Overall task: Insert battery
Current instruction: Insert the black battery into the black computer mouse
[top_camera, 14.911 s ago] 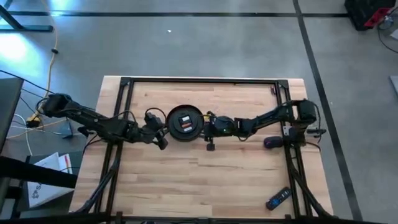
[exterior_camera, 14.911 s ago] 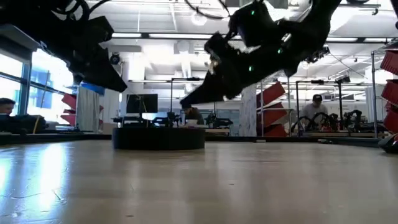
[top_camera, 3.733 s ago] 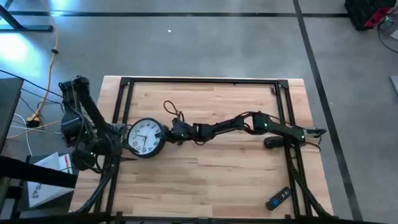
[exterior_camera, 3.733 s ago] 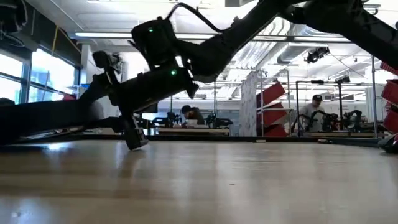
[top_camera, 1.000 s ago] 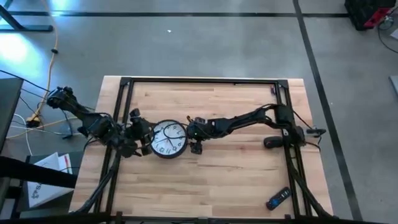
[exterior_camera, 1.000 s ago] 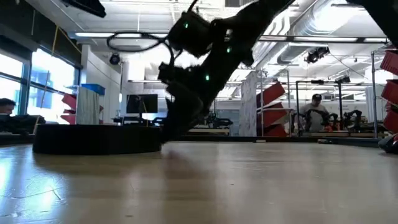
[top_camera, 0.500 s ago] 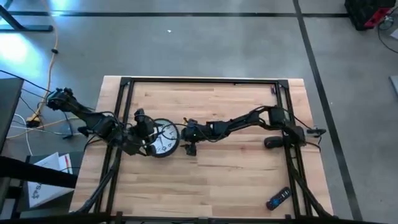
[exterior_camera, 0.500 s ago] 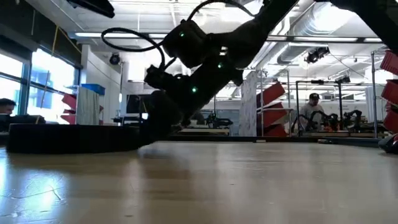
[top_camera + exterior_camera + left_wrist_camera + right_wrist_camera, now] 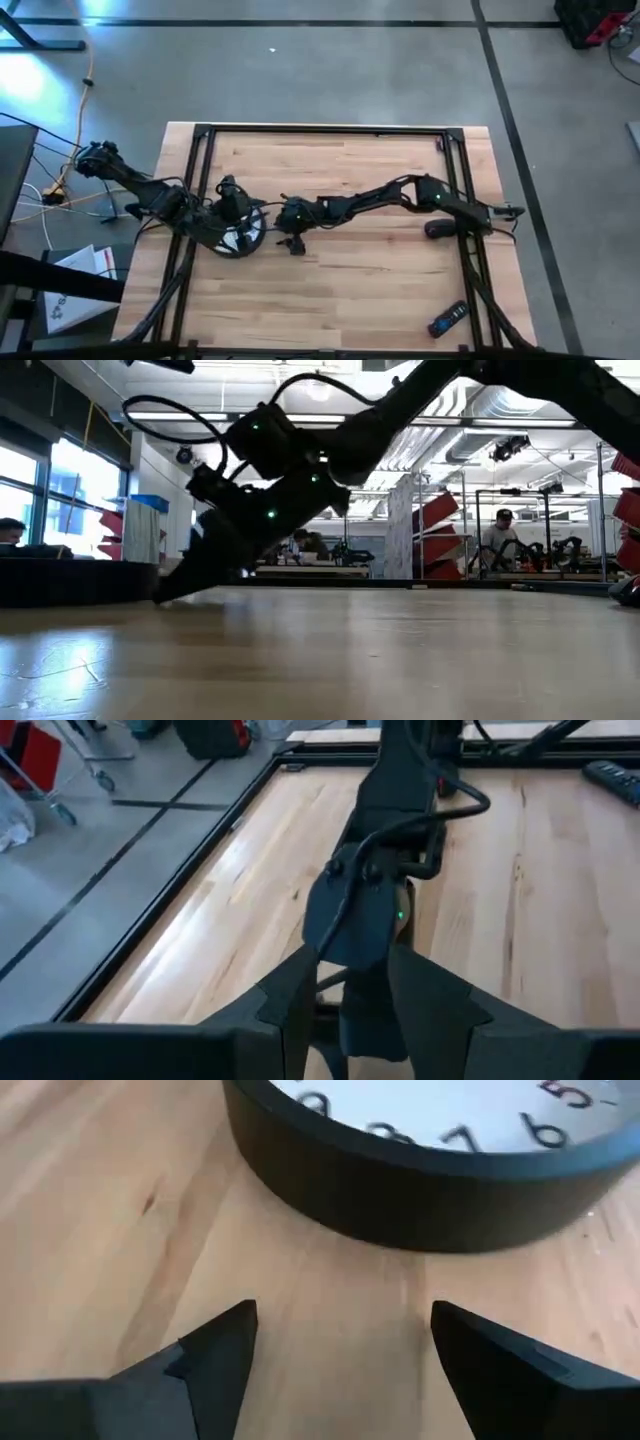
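Clock [image 9: 238,236] pushed further left, right hand [image 9: 272,222] open beside it, left hand [image 9: 232,222] seemingly over it

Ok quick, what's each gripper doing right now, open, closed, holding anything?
Left gripper: over the clock; jaws open, empty.
Right gripper: jaws open, empty, just short of the clock's rim.

— How many things sit on the surface [image 9: 350,290]?

— One clock [image 9: 240,236], face up, one remote control [image 9: 447,318] near the right front corner, and one dark rounded object [image 9: 437,229] by the right arm's base — I cannot tell what it is.

— And arms?

— Two, each with one pincer: the left pincer [image 9: 232,212] and the right pincer [image 9: 268,219], both at the clock.

— People?

— Three show in the room behind — one person [image 9: 508,532] at right, another [image 9: 12,530] at the far left, and one near the middle.
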`<state>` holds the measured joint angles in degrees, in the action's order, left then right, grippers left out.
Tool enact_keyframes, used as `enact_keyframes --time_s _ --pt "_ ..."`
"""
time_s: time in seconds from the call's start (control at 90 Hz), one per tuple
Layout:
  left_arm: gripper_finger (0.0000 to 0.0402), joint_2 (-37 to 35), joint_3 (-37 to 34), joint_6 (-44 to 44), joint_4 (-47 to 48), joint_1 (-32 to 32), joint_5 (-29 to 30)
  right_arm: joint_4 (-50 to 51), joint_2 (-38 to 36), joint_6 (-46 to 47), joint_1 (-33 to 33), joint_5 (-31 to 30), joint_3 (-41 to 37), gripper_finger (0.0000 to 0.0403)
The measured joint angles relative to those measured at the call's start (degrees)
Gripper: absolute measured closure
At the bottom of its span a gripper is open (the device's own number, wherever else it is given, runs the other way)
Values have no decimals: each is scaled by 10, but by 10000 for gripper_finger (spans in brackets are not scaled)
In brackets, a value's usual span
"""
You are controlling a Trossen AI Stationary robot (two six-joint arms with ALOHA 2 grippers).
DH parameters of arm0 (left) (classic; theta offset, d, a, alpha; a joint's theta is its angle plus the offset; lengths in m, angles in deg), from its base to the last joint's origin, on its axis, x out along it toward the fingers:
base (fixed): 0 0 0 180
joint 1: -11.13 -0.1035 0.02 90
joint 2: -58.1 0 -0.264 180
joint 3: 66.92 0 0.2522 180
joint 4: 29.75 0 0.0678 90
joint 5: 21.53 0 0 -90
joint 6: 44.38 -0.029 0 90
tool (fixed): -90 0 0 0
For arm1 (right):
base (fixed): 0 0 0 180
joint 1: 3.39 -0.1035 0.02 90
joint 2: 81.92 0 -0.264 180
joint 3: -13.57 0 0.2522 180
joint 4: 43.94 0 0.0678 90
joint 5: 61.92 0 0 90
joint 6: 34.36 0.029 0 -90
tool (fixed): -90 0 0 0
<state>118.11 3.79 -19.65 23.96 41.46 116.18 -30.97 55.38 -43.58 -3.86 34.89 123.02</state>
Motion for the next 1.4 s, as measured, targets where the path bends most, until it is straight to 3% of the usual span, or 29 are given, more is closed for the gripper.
enact_keyframes --time_s 0.156,0.322,0.567,0.711,0.933,1.089,1.244,1.4 --pt "291 0 0 1 1 -1 4 71 -70 -14 2 -66 -36 131" --pt "291 0 0 -4 4 -21 8 71 -200 11 12 -140 -163 131" --pt "291 4 0 -64 -44 -93 -29 79 -408 145 38 -288 -371 131" --pt "291 24 0 -139 -121 -141 -107 149 -489 266 57 -358 -443 131" --pt "291 88 0 -209 -199 -211 -203 260 -551 469 113 -388 -510 130" --pt "291 134 0 -235 -246 -257 -268 268 -564 545 174 -390 -539 130" --pt "291 169 0 -263 -292 -291 -339 265 -563 538 256 -390 -543 130" --pt "291 187 0 -280 -310 -311 -358 273 -563 503 340 -388 -543 130"
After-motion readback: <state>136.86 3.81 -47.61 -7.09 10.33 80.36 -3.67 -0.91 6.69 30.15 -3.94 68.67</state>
